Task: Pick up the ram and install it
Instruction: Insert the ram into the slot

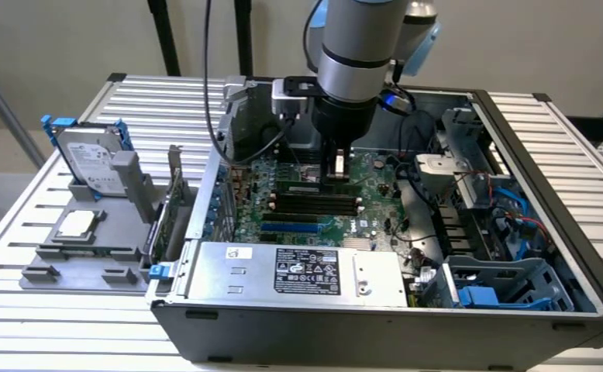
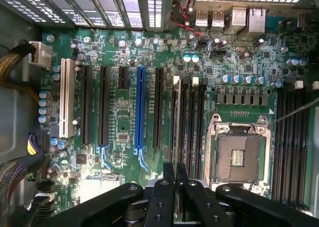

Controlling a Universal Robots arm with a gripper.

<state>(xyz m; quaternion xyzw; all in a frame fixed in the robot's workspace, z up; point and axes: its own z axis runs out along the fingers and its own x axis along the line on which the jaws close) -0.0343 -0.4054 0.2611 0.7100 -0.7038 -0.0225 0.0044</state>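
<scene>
My gripper (image 1: 335, 172) reaches down into the open computer case over the green motherboard (image 1: 376, 198). It is shut on the ram (image 1: 301, 188), a thin dark-green stick that runs along the row of black memory slots (image 1: 317, 205). In the wrist view the two black fingers (image 2: 164, 192) of the gripper (image 2: 175, 171) pinch the ram (image 2: 176, 117), seen edge-on. The stick lies in line with the left black slots of the group beside the processor socket (image 2: 239, 157). I cannot tell whether it is seated in the slot.
A silver power supply (image 1: 291, 271) fills the case's near side. A blue drive cage (image 1: 493, 294) and cables sit at the exterior view's right. Outside the case, a grey stand (image 1: 84, 256) holds a hard drive (image 1: 84, 163), a silver processor (image 1: 77, 225) and a tall card (image 1: 174, 194).
</scene>
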